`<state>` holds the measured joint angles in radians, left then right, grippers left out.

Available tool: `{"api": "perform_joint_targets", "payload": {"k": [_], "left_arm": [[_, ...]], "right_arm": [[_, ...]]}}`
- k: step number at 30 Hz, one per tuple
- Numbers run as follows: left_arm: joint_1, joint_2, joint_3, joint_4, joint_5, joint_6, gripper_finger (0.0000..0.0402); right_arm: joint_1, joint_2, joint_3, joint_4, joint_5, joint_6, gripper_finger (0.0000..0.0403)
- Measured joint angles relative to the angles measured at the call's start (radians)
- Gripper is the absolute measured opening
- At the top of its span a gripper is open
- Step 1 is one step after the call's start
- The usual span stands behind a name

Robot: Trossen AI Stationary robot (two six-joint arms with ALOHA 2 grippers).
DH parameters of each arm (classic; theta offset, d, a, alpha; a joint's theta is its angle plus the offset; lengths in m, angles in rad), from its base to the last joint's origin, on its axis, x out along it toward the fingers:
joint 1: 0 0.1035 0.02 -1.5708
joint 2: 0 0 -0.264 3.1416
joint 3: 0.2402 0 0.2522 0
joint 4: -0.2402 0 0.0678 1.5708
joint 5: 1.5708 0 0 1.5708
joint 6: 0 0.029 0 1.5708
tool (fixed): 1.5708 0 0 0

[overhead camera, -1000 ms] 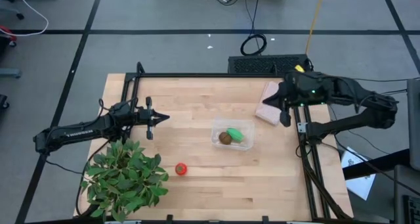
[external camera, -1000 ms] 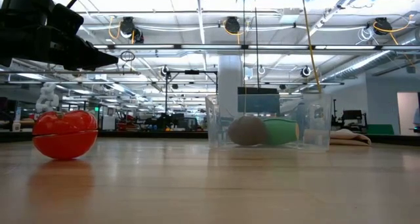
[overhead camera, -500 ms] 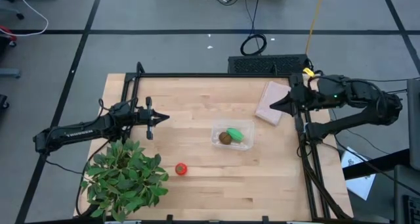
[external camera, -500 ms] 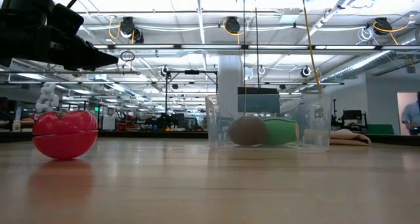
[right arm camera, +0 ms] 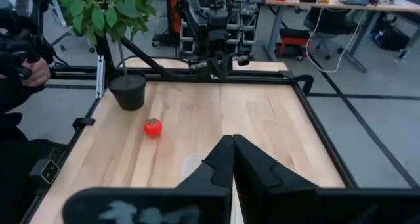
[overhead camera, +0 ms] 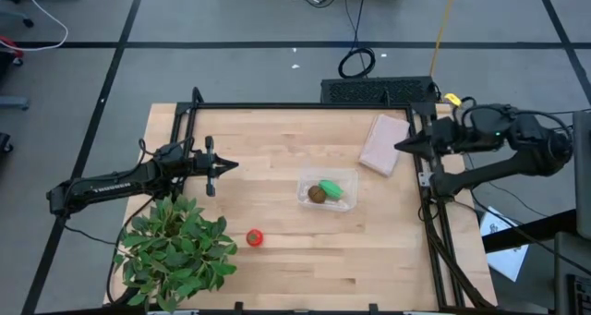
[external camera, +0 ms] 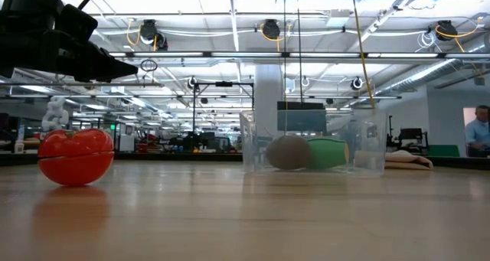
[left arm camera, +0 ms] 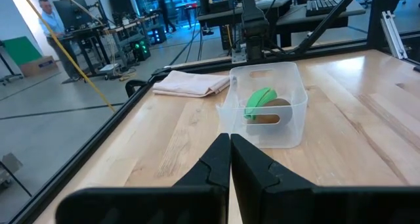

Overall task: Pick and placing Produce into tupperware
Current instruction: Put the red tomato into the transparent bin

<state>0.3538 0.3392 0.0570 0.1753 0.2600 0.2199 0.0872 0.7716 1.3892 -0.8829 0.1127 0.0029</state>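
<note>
The clear tupperware (overhead camera: 328, 190) stands mid-table on its base, with the brown kiwi (overhead camera: 317, 194) and the green oblong piece (overhead camera: 331, 189) lying inside; the low view shows the tupperware (external camera: 314, 146) the same way. The red tomato (overhead camera: 255, 237) rests on the wood to the near-left of it and also shows in the low view (external camera: 76, 157). My left gripper (overhead camera: 233, 165) hovers shut to the left of the tupperware (left arm camera: 262, 112), pointing at it. My right gripper (overhead camera: 399, 146) is shut at the table's right edge, beside the pinkish packet (overhead camera: 382, 142).
A leafy potted plant (overhead camera: 175, 250) fills the near-left corner, close to the tomato. The pinkish packet lies flat at the far right. Black frame rails run along the table's left, far and right edges. Bare wood lies near the tupperware. People show in the room beyond (external camera: 478, 131).
My right gripper has drawn back from above the packet toward the table's right edge, staying shut. The produce and the tupperware have stayed where they were.
</note>
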Motion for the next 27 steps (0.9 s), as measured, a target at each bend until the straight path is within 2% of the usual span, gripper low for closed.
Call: {"api": "perform_joint_targets", "payload": {"k": [9, 15, 20, 27], "left_arm": [[0.0, 0.0, 0.0, 0.0, 0.0, 0.001, 0.0017], [0.0, 0.0, 0.0, 0.0, 0.0, 0.004, 0.0017], [0.0, 0.0, 0.0, 0.0, 0.0, 0.005, 0.0017], [0.0, 0.0, 0.0, 0.001, 0.0, 0.007, 0.0017]], "right_arm": [[0.0, -0.151, -0.146, 0.017, 0.0, -0.007, 0.0], [0.0, -0.283, -0.314, 0.111, -0.01, -0.042, 0.0], [0.0, -0.391, -0.456, 0.224, -0.012, -0.01, 0.0], [0.0, -0.474, -0.598, 0.358, -0.093, -0.027, 0.0]]}}
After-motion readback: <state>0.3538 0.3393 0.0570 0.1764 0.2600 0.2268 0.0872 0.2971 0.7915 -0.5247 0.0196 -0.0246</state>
